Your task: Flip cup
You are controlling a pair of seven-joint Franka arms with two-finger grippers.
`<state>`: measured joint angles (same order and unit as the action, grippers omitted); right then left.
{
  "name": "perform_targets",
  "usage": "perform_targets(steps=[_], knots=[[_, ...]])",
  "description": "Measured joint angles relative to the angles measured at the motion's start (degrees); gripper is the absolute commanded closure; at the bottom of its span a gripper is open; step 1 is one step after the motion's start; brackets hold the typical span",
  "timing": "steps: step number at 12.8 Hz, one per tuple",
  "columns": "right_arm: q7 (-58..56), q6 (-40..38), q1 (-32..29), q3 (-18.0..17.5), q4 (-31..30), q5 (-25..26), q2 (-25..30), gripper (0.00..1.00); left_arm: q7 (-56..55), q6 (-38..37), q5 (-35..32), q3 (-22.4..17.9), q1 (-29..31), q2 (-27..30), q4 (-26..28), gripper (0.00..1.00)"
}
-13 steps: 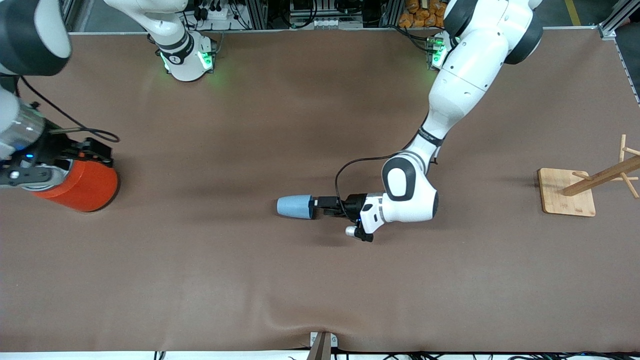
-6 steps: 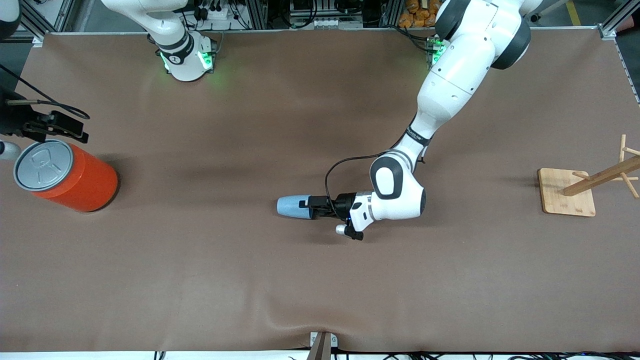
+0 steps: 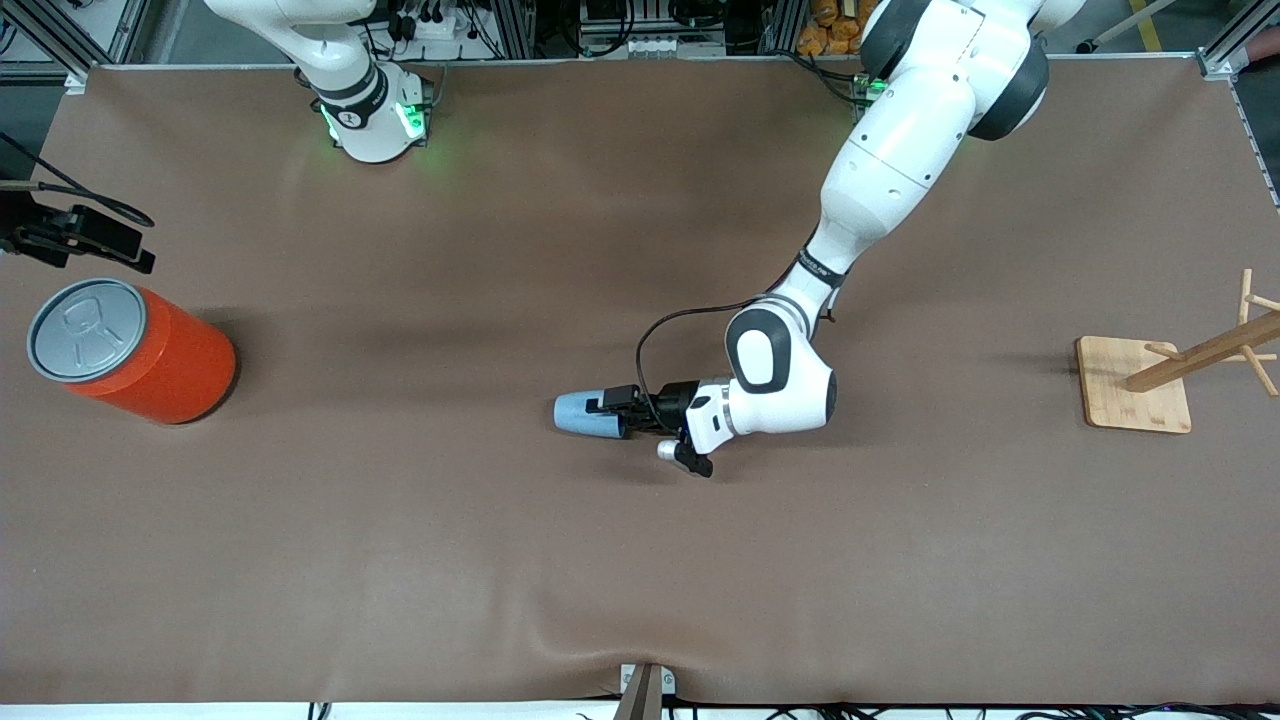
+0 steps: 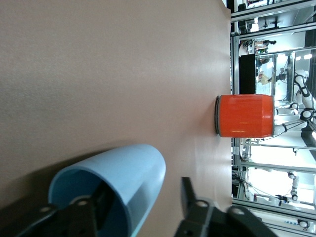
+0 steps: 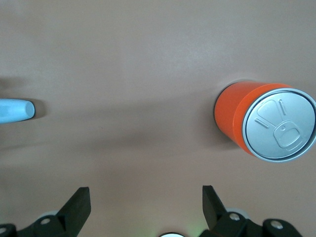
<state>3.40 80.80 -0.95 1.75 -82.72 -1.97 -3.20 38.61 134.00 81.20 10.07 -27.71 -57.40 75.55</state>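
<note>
Your left gripper [image 3: 607, 415] straddles the cup's [image 3: 578, 413] rim, not visibly clamped.
The cup lies sideways at table centre; your right gripper [image 5: 143, 205], released, hovers near the can [image 3: 130, 352] at nine o'clock.

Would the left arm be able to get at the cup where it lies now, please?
Probably yes: the left gripper is already at the cup, which lies on its side, one jaw inside its open mouth and one outside its wall, with nothing between.
</note>
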Motion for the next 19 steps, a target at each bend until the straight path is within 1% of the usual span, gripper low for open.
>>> perform_targets(steps=[2, 4, 7, 9, 12, 13, 14, 16, 17, 19], knots=[[-0.01, -0.19, -1.28, -1.14, 0.18, 0.0, 0.0, 0.0, 0.38, 0.03, 0.0, -0.14, 0.03, -0.07, 0.0, 1.0], [-0.01, -1.15, -2.83, -3.64, 0.57, 0.0, 0.04, 0.0, 0.38, -0.4, 0.73, 0.04, 0.42, 0.0, -0.53, 1.0], [-0.13, -2.22, -2.88, -4.05, 1.13, 0.0, 0.42, 0.0, -0.52, -0.35, 0.74, 0.03, 0.66, 0.04, -0.99, 1.0], [-0.17, -2.33, -2.63, -4.07, 1.13, 0.03, 0.47, 0.0, -3.79, -0.25, 0.74, 0.04, 0.56, 0.67, -1.67, 1.0], [-0.18, -2.33, -2.32, -4.22, 1.12, 0.29, 0.47, 0.0, -8.26, -0.11, 0.34, -0.49, 0.75, 3.63, -2.02, 1.0], [-0.25, -2.21, -2.32, -4.23, 1.12, 0.69, 0.47, 0.0, -11.01, -0.11, -1.55, -0.81, 0.87, 4.75, -1.99, 1.0], [-0.46, -1.86, -2.32, -4.23, 1.1, 1.08, 0.46, 0.0, -15.29, -0.11, -5.65, -0.88, 0.98, 5.82, -2.0, 1.0], [-1.11, -1.02, -2.36, -4.2, 1.06, 1.27, 0.38, 0.0, -25.1, -0.08, -17.2, -0.99, 1.16, 8.27, -2.06, 1.0], [-2.29, -0.77, -2.55, -4.1, 1.05, 1.27, 0.32, 0.0, -29.3, -0.09, -21.88, -1.05, 1.48, 9.61, -2.07, 1.0], [-4.43, -0.75, -3.43, -3.66, 1.02, 1.27, 0.23, 0.0, -34.37, -1.95, -28.71, -1.31, 2.69, 12.32, -1.93, 1.0]])
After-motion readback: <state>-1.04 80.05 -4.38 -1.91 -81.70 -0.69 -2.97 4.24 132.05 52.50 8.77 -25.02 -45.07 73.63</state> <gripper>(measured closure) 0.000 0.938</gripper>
